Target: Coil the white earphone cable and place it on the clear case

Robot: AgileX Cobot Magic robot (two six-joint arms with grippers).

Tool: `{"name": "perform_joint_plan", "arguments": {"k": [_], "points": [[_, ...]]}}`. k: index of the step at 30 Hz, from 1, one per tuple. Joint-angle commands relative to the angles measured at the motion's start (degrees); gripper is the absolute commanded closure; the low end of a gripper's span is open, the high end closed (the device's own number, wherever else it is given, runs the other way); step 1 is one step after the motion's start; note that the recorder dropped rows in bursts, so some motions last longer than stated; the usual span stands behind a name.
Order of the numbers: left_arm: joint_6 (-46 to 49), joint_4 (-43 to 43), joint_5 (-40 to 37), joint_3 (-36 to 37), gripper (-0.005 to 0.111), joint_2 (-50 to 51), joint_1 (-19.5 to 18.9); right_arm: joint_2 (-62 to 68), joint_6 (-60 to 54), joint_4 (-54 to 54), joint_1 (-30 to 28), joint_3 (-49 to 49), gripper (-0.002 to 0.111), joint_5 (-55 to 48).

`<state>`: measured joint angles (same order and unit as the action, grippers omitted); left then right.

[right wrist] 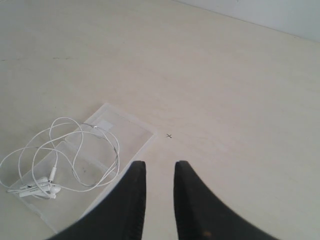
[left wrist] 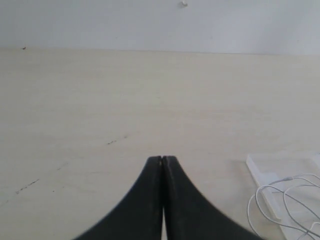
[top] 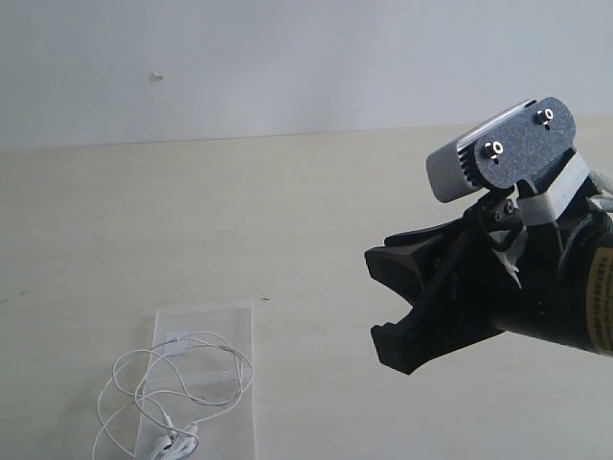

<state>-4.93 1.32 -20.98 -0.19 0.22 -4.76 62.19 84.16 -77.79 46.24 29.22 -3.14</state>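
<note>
Pale table: right wrist shows whole white earphone cable (left crops it).

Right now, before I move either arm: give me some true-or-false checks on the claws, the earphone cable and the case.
1. The left claw is shut and empty. True.
2. The earphone cable lies in loose loops, partly over the clear case. True.
3. The right claw grips the earphone cable. False: its jaws stand slightly apart with nothing between them.
4. The clear case stands upright. False: it lies flat on the table.
</note>
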Motion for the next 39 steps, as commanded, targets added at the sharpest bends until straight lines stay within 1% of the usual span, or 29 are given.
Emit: {"name": "perform_joint_plan", "arguments": {"k": [1,22,27,30,34,39], "points": [[0.1,-0.2,0.4,0.2,0.107,-0.2,-0.2,-0.2,-0.2,-0.1,-0.3,-0.3,0.087,0.0],[0.2,-0.2,0.4,0.2,0.107,-0.2,-0.2,-1.2,-0.3,-0.4,-0.3,-0.3,0.087,-1.0],[0.2,-0.2,0.4,0.2,0.107,-0.2,-0.2,-5.2,-0.3,-0.1,-0.9,-0.3,0.087,-5.4],[0.2,-0.2,0.4,0.2,0.107,-0.2,-0.2,-8.3,-0.2,0.2,-4.0,-0.3,0.087,-5.9],[0.2,-0.2,0.4,0.2,0.107,-0.2,-0.2,-13.7,-0.2,5.2,-10.6,-0.4,0.087,-5.8],[0.2,-0.2,0.4,0.2,0.107,-0.2,-0.2,-23.0,-0.2,6.0,-18.6,-4.9,0.087,-6.2]]}}
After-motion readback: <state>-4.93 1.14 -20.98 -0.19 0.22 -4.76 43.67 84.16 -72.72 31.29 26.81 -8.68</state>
